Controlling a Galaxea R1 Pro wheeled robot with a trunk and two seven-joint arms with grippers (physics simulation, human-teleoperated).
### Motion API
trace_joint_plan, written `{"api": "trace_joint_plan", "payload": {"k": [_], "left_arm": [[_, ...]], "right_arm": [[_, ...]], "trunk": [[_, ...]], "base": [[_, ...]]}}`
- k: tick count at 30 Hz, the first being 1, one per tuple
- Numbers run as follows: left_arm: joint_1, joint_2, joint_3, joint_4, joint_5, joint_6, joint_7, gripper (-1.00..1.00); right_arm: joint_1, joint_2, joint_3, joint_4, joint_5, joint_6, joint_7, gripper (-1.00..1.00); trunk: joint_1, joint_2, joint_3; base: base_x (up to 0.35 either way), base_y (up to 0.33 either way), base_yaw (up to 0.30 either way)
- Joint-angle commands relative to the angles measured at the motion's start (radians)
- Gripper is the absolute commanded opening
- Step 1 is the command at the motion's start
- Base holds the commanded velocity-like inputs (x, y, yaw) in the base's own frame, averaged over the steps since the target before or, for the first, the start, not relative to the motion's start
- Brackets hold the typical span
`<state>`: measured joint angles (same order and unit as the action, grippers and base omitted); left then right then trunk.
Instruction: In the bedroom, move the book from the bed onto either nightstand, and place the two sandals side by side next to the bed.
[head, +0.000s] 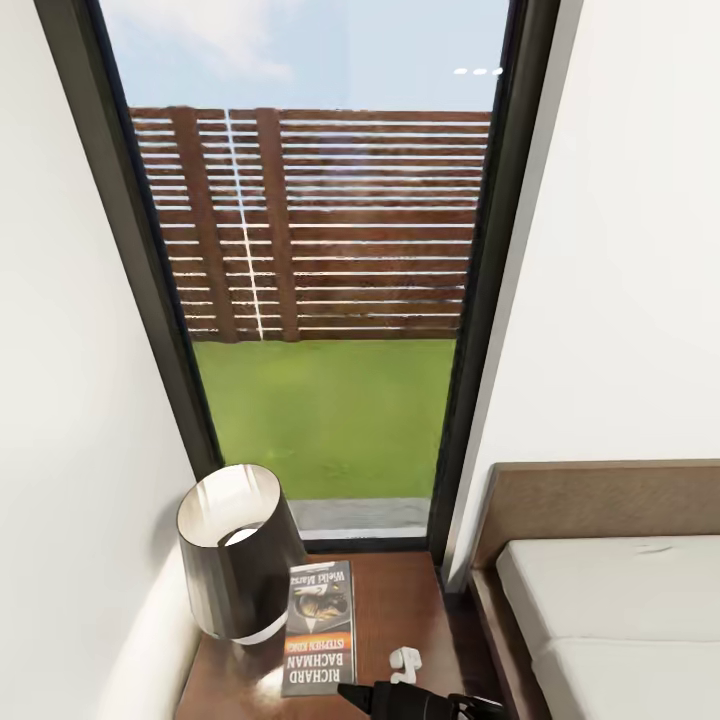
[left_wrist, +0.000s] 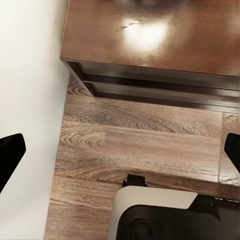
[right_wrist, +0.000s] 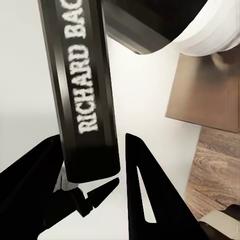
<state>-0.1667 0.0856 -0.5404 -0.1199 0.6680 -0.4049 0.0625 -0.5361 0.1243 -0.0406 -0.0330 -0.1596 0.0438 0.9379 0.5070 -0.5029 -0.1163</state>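
The book (head: 320, 625), dark-covered with an orange band and white lettering, hangs just over the glossy nightstand (head: 400, 610) beside the lamp. My right gripper (head: 350, 690) is shut on its near end. In the right wrist view the black fingers (right_wrist: 140, 180) straddle the lettered spine of the book (right_wrist: 85, 90), with the nightstand (right_wrist: 200, 95) off to one side of it. My left gripper (left_wrist: 120, 155) is open and empty over the wood floor, below the nightstand's front (left_wrist: 150, 30). The bed (head: 620, 600) lies at the right. The sandals are out of view.
A dark lamp with a white-lined shade (head: 240, 550) stands on the nightstand's left half. A small white object (head: 403, 663) sits near its front right. Behind rises a tall dark-framed window (head: 320, 300), with white walls on both sides. The robot's base (left_wrist: 165, 215) is over the floor.
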Motion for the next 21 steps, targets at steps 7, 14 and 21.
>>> {"api": "trace_joint_plan", "payload": {"k": [7, 14, 21], "left_arm": [[0.0, 0.0, -0.008, 0.0, 0.002, -0.002, 0.007, 1.0], [0.0, 0.0, -0.007, 0.0, 0.002, -0.002, 0.007, 1.0], [0.0, 0.0, -0.007, 0.0, 0.002, -0.002, 0.007, 1.0]], "right_arm": [[-0.001, -0.011, -0.007, 0.001, -0.01, 0.004, 0.024, -1.0], [-0.001, -0.012, -0.001, 0.001, -0.006, 0.006, 0.03, -1.0], [-0.001, -0.013, -0.004, 0.001, -0.006, 0.006, 0.036, -1.0]], "trunk": [[0.027, -0.051, -0.024], [0.054, -0.1, -0.046], [0.081, -0.149, -0.068]], "base": [[0.0, 0.0, 0.0], [0.0, 0.0, 0.0], [0.0, 0.0, 0.0]]}}
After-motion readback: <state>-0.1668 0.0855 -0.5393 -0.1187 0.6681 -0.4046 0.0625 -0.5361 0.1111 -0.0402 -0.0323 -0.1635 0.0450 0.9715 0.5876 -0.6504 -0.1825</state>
